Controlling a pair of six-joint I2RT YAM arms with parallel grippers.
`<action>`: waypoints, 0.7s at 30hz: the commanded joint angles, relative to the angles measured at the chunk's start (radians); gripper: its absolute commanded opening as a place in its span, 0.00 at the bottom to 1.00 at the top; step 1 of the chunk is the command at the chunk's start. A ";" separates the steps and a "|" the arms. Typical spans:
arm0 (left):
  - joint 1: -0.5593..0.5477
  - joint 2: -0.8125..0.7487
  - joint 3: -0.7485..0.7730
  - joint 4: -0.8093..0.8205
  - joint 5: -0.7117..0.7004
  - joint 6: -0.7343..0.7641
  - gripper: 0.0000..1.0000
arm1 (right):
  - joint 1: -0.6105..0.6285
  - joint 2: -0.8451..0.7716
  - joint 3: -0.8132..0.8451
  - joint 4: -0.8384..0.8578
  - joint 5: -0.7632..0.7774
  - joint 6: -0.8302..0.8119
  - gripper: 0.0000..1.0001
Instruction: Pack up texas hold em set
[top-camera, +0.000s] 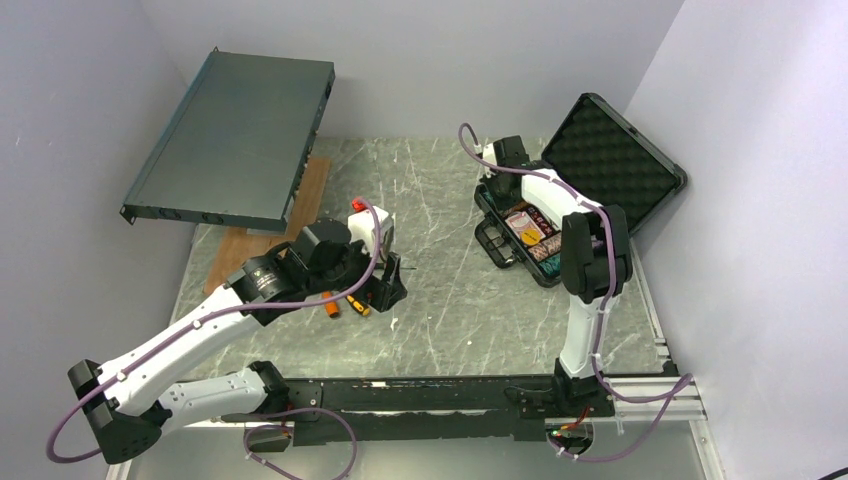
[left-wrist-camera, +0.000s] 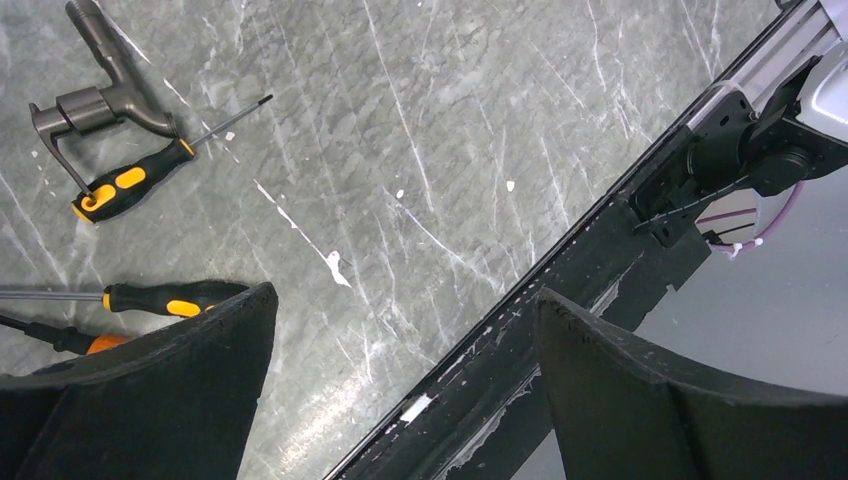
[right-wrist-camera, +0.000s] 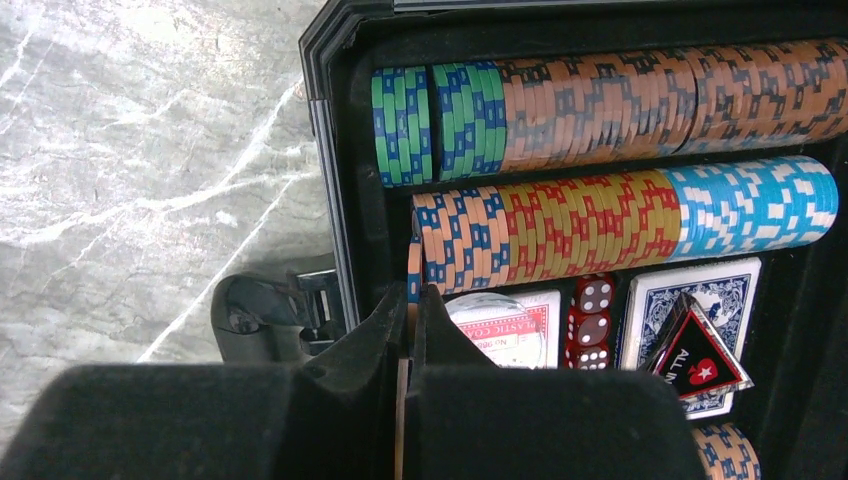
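1. Both right fingers (right-wrist-camera: 370, 330) are pressed together on one chip (right-wrist-camera: 413, 262). It is held edge-on, and its striped rim pokes out above the tips at the left end of the lower chip row (right-wrist-camera: 600, 215).
2. Just around that grip lies the tray of the case (right-wrist-camera: 335, 120).
   - The upper chip row (right-wrist-camera: 620, 95) and the lower one both look full.
   - Below them sit the red dice (right-wrist-camera: 590, 325), a red deck (right-wrist-camera: 525, 325) under a clear round button (right-wrist-camera: 490, 320), and a blue deck (right-wrist-camera: 660, 295) with a triangular marker (right-wrist-camera: 695, 360) on it.
3. The left fingers (left-wrist-camera: 200, 370) are spread wide with nothing between them. They hang over the bare table (left-wrist-camera: 450, 120) near the screwdrivers (left-wrist-camera: 135, 180), well apart from the case.
4. The case stands at the far right of the table with its foam-lined lid (top-camera: 612, 152) thrown back.
5. Packing looks nearly finished.
   - Most pieces are already seated in their slots.
   - Still to do, by my reading, are slotting in this last chip, swinging the lid down and snapping the latch (right-wrist-camera: 270, 315).
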 joint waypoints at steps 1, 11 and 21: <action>0.003 0.003 0.045 0.010 0.014 0.009 0.99 | -0.002 0.020 0.048 0.035 0.022 -0.010 0.00; 0.003 0.017 0.055 0.009 0.022 0.014 0.99 | 0.012 -0.009 0.052 0.047 -0.007 0.007 0.13; 0.003 0.003 0.040 0.017 0.033 0.011 0.99 | 0.010 -0.108 0.024 0.052 0.030 0.081 0.31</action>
